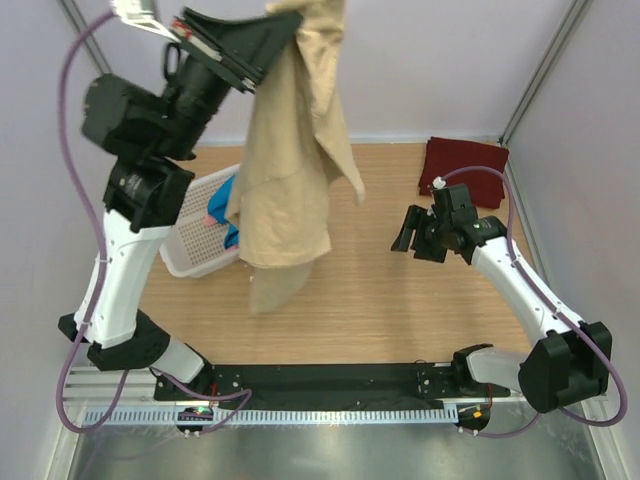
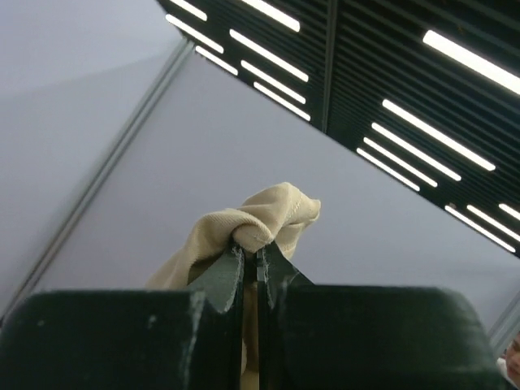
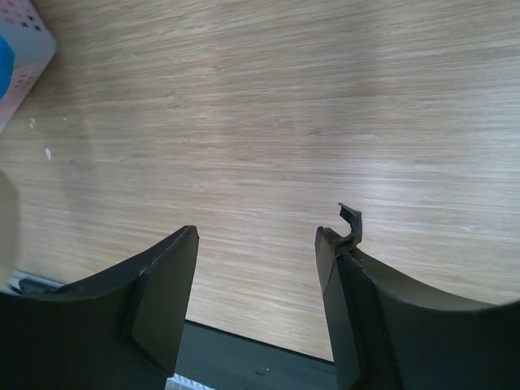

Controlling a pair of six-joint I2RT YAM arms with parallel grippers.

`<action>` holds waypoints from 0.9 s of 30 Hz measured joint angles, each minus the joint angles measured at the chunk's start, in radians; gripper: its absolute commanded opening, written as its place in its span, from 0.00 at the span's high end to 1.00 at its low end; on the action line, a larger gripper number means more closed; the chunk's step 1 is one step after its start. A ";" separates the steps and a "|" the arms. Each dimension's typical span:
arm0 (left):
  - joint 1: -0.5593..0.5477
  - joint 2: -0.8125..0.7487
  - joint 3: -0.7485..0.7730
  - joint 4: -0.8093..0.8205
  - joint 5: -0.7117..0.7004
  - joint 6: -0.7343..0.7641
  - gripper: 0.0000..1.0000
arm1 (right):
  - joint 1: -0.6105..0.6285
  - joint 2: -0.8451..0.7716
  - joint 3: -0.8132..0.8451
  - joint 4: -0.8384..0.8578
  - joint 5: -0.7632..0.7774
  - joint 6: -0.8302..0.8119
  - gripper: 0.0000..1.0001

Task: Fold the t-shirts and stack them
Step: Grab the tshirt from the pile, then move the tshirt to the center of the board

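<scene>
So, left claw: clamped tight on the tan t-shirt, up high, top centre of the overhead view
tan t-shirt: hanging down, beside the basket at left
right claw: wide open, hovering over the desk
maroon t-shirt: upper right, on the desk
</scene>
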 measured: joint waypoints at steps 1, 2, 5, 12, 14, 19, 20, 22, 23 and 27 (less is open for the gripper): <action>-0.004 -0.007 -0.050 0.006 0.017 -0.014 1.00 | 0.000 -0.003 -0.001 -0.003 0.017 0.010 0.32; -0.006 -0.016 -0.114 0.008 0.037 -0.029 0.99 | 0.000 -0.007 -0.001 -0.011 0.040 0.021 0.31; -0.019 -0.031 -0.317 0.008 0.089 -0.044 0.99 | -0.002 -0.029 -0.001 -0.048 0.122 0.052 0.29; -0.071 0.050 -0.602 -0.198 0.115 0.028 0.36 | -0.030 -0.071 0.021 -0.146 0.260 0.074 0.27; -0.081 0.042 -0.678 -0.297 0.058 0.078 0.35 | -0.039 -0.081 0.032 -0.162 0.284 0.070 0.27; -0.048 -0.119 -0.905 -0.492 -0.130 0.182 0.28 | -0.050 -0.092 0.042 -0.183 0.307 0.048 0.27; -0.031 -0.158 -0.933 -0.528 -0.160 0.202 0.27 | -0.050 -0.092 0.042 -0.184 0.306 0.044 0.27; 0.009 -0.207 -0.961 -0.562 -0.201 0.237 0.28 | -0.050 -0.092 0.042 -0.185 0.299 0.034 0.27; 0.029 -0.218 -0.965 -0.570 -0.218 0.257 0.35 | -0.050 -0.092 0.042 -0.184 0.294 0.032 0.27; 0.118 -0.176 -0.992 -0.537 -0.238 0.322 0.53 | -0.051 -0.084 0.042 -0.182 0.271 0.027 0.28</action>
